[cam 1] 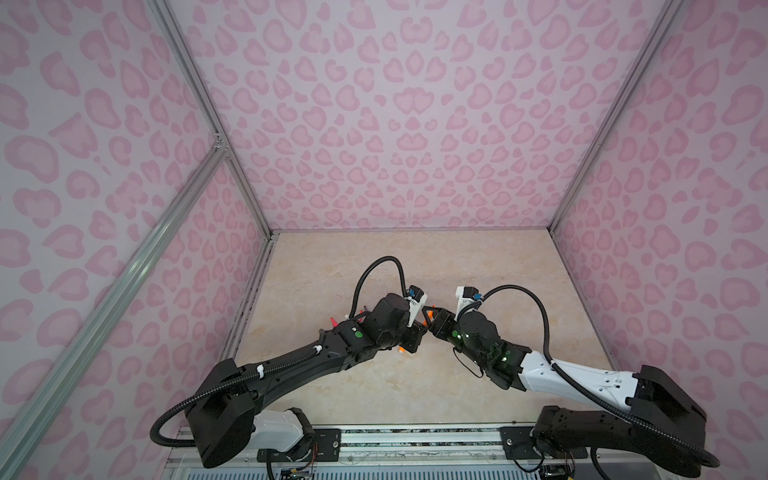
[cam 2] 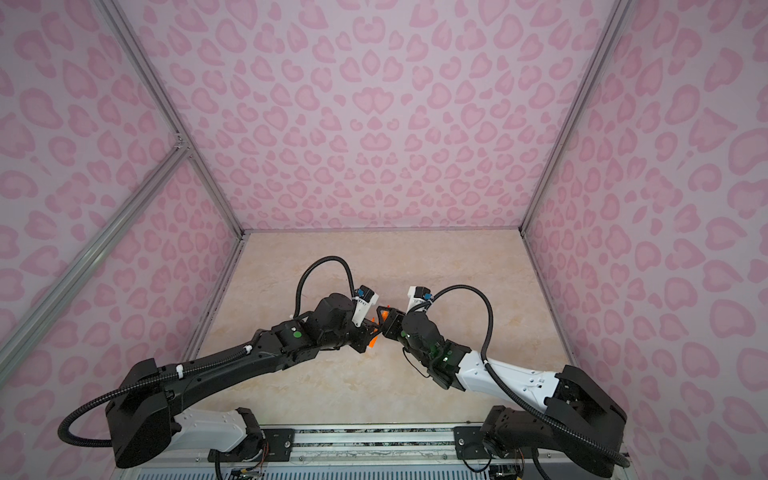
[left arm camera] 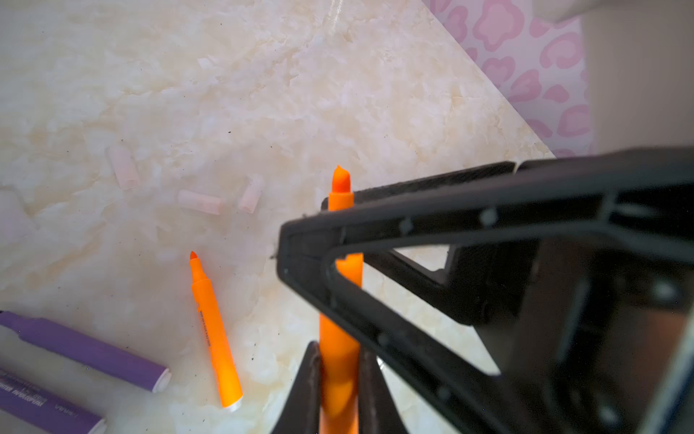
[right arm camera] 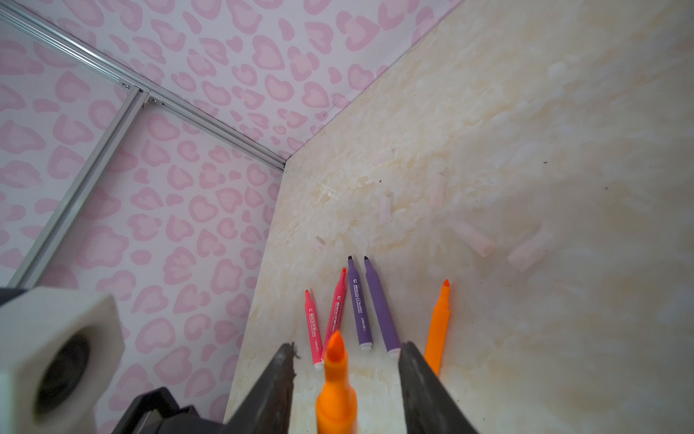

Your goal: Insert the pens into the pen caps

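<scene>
Robot hands meet over beige marbled desk (cam 1: pixel 374 266), pink heart-print walls (cam 1: pixel 395 124)
Both top views: left hand (cam 1: pixel 420 330) and right hand (cam 1: pixel 429 316) mid-desk. Left wrist: left hand clamps an orange pen (left arm camera: pixel 339 357); clear caps (left arm camera: pixel 199 201) lie beyond. Right wrist: right hand's jaws stand apart around its tip; purple pens (right arm camera: pixel 358 308) lie flat.

A robot lab cell: pink-printed walls (cam 1: pixel 395 124) on aluminium framing (cam 1: pixel 147 249), two arms (cam 1: pixel 291 365) on a base rail (cam 1: pixel 415 440).
</scene>
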You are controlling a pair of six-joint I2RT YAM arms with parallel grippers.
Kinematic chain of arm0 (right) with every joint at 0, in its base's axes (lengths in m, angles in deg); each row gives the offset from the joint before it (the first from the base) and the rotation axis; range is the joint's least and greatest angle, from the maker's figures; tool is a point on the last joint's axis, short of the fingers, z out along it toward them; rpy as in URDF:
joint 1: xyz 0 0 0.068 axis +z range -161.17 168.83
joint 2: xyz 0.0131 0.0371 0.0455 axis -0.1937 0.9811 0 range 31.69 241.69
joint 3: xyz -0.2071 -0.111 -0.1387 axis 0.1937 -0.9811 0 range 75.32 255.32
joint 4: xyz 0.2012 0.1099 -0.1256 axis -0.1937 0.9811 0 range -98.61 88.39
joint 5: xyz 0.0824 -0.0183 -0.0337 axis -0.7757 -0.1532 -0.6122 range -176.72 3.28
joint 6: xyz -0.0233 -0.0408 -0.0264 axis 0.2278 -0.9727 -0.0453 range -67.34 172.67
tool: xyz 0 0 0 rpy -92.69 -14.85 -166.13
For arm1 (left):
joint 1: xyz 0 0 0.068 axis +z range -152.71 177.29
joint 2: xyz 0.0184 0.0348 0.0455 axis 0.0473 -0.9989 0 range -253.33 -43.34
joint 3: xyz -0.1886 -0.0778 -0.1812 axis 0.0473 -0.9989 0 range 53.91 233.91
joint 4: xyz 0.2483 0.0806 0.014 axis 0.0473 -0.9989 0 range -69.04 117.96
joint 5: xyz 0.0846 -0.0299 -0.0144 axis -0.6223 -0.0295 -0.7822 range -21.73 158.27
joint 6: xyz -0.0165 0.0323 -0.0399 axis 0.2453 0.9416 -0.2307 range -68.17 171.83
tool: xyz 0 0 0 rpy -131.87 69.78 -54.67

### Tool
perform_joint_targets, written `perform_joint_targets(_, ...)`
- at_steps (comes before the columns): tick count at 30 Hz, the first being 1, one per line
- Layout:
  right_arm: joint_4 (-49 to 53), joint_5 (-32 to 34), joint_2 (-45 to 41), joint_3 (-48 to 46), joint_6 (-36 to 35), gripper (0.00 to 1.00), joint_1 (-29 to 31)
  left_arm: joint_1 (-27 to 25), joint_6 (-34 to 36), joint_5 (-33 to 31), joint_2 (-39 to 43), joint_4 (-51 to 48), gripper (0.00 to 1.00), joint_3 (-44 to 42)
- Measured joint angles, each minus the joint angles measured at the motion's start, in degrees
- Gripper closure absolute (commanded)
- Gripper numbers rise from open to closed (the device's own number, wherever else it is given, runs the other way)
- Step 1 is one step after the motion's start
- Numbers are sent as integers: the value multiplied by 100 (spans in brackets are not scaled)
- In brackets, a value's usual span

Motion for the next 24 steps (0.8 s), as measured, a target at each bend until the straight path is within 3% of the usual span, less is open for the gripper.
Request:
perform_joint_targets(9,11,20,11,22,0,95,39,0,0,22,-63,-11,93,37)
perform_joint_targets(24,48,85,-2,22,4,100,146,0,4,59,-166,-17,75,74)
